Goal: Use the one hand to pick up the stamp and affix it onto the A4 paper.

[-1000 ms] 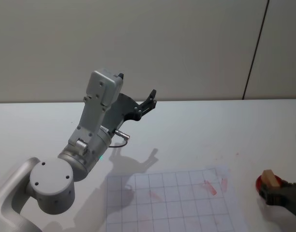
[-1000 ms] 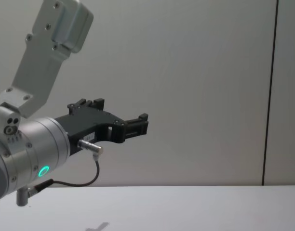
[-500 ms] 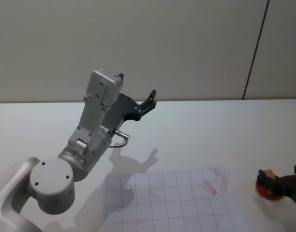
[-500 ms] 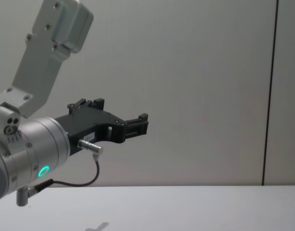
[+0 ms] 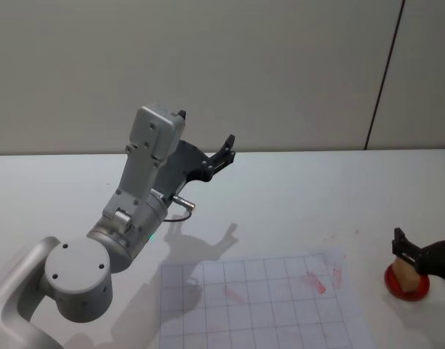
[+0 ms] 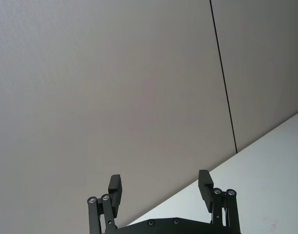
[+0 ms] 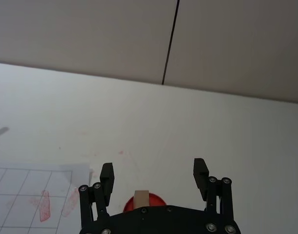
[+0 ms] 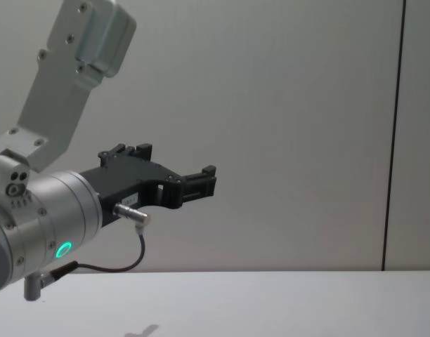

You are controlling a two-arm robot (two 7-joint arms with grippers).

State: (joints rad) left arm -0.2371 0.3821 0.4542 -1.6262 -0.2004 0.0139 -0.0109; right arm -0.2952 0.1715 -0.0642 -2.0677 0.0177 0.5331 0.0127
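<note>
A: Where's the stamp (image 5: 404, 274)?

B: Far right of the tabletop (image 5: 295, 211), standing on a red pad (image 5: 409, 286), just off the right edge of the A4 paper (image 5: 259, 305). Pale wood block. In the right wrist view it sits upright (image 7: 141, 200) on the red disc.

A: Right gripper (image 5: 420, 258)?

B: Low over the stamp, fingers spread wide on either side (image 7: 153, 176), not touching the block.

A: Paper?

B: Gridded sheet, flat, with red smudges (image 5: 315, 282) near its right corner.

A: Left gripper (image 5: 206, 142)?

B: Raised above the tabletop's left side, aimed at the wall, fingers wide apart (image 6: 160, 187), holding nothing. Green light on its wrist (image 8: 63, 249).
</note>
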